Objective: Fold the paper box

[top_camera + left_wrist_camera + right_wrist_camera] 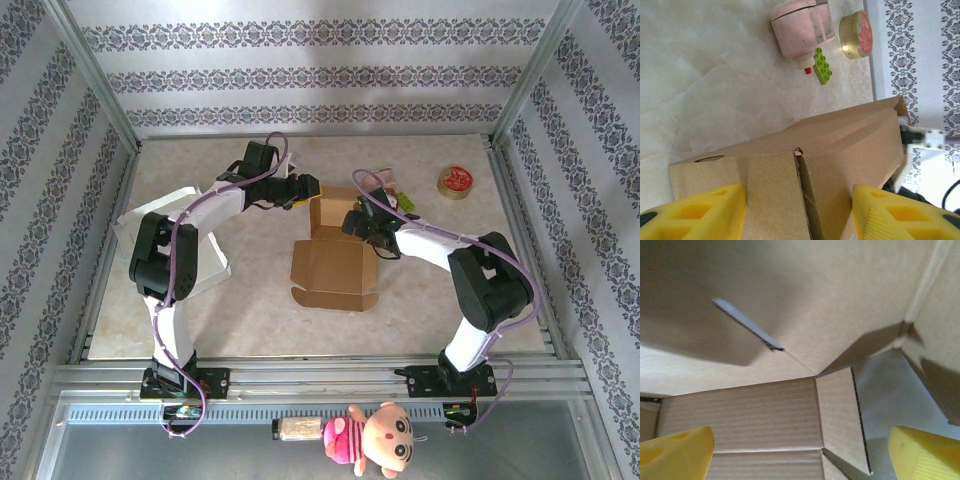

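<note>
Two robot arms reach over a pale, stone-look table (250,320) in a little room with flowery striped walls (300,60). The brown paper box (330,262) sits in the middle of the table, half open, with one flap lying flat toward the arms. The left claw (305,188) is at the box's far left corner with cardboard between its yellow fingers (695,212); I cannot tell if it pinches. The right claw (352,222) is spread wide inside the box, holding nothing. A round tin (456,181) with a red top sits at the far right.
</note>
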